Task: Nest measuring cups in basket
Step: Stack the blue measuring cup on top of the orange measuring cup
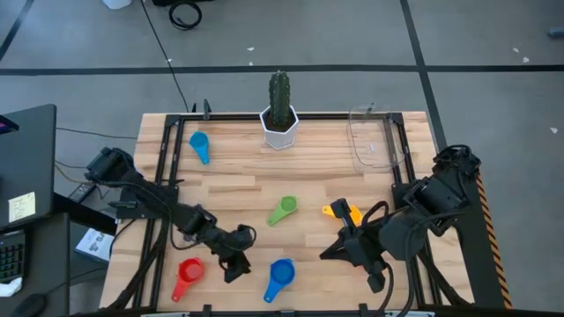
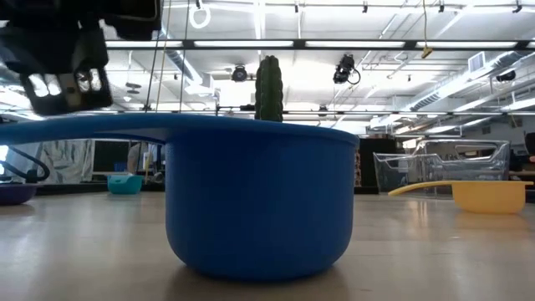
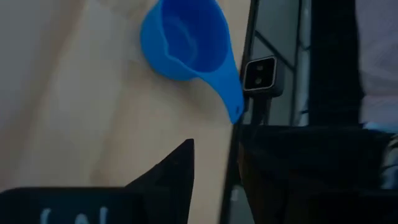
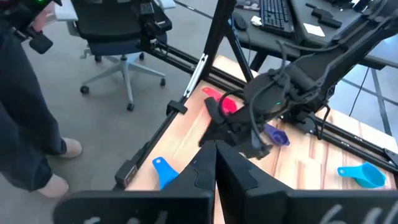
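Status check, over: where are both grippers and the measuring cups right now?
Left gripper low between red scoop and blue scoop, holding nothing. Right gripper shut, empty, near orange scoop. Clear plastic basket holds no cups.

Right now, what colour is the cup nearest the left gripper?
Blue: the blue measuring cup sits just beside the left gripper. Best seen in the high view.
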